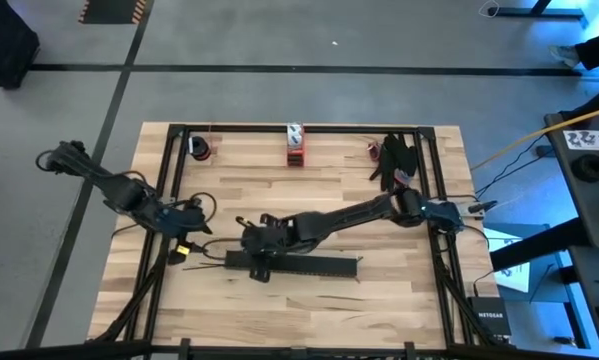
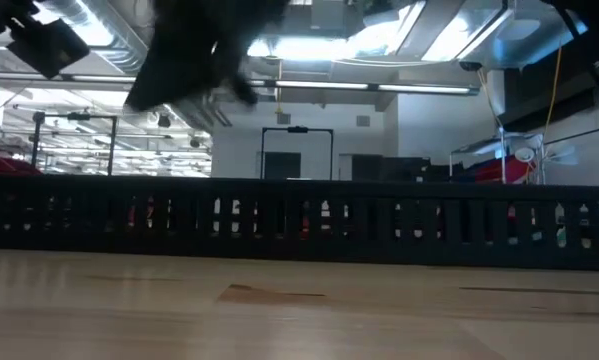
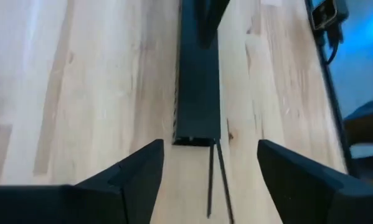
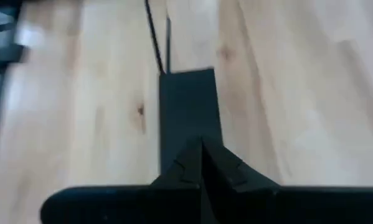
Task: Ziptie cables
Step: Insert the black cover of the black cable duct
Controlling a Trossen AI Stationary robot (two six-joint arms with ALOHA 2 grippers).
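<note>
Fingers of my right end effector (image 4: 203, 163) meet, pinched together over the bar (image 1: 304, 265). My left end effector (image 3: 208, 177) spreads wide at the bar's nine o'clock end, near two strips (image 3: 215, 180) on the desk (image 1: 309, 200).

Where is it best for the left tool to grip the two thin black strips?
Grip the strips by the free ends sticking out of the slotted bar, from above: they lie flat on the table, between the open fingers of the left tool.

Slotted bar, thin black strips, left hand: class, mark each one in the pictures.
Slotted bar (image 3: 197, 93): left wrist view, on its top face.
Strips (image 3: 211, 180): left wrist view, on one strip just past the bar's end.
Left hand (image 3: 208, 171): left wrist view, midway between its open fingertips.
</note>
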